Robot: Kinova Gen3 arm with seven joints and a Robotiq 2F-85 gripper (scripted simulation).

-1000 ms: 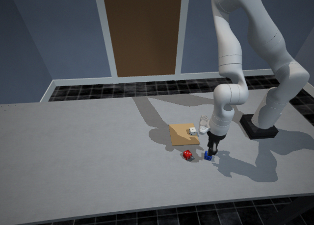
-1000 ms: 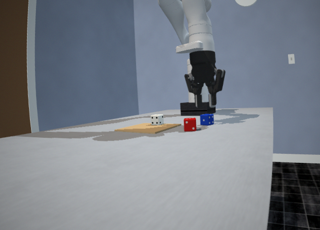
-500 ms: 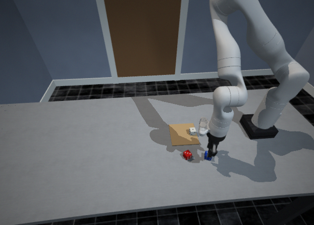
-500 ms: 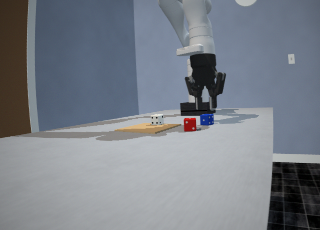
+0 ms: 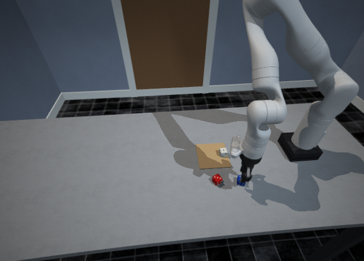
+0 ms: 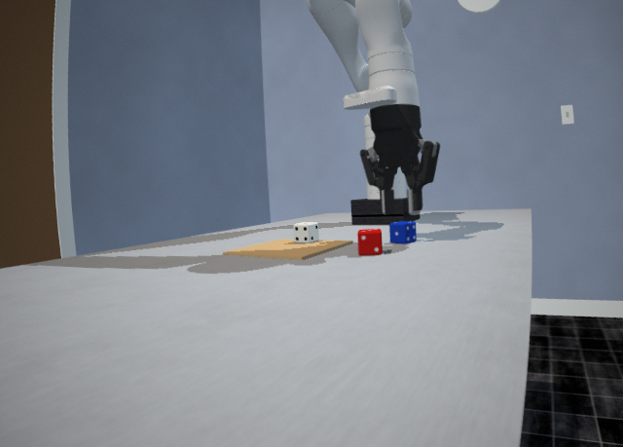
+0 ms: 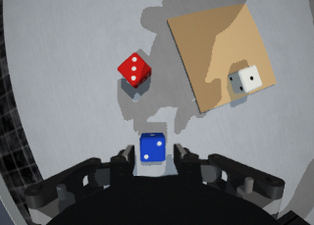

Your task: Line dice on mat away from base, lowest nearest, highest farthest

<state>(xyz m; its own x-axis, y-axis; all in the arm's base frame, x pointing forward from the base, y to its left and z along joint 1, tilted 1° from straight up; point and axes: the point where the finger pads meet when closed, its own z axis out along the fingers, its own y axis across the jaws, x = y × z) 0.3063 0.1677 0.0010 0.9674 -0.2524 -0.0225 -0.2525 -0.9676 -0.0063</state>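
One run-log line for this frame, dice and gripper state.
gripper: open, poised above small blue die | blue die: on table | small red die: on table, off mat | small white die: on square tan mat

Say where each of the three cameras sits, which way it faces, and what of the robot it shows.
Top: high over the table's long side, facing the door; whole arm, base.
Exterior: low at the table's end, facing the base; forearm, open gripper above the blue die.
Wrist: on the gripper, facing down; fingertips flank that die.
All share the mat, white die, red die.
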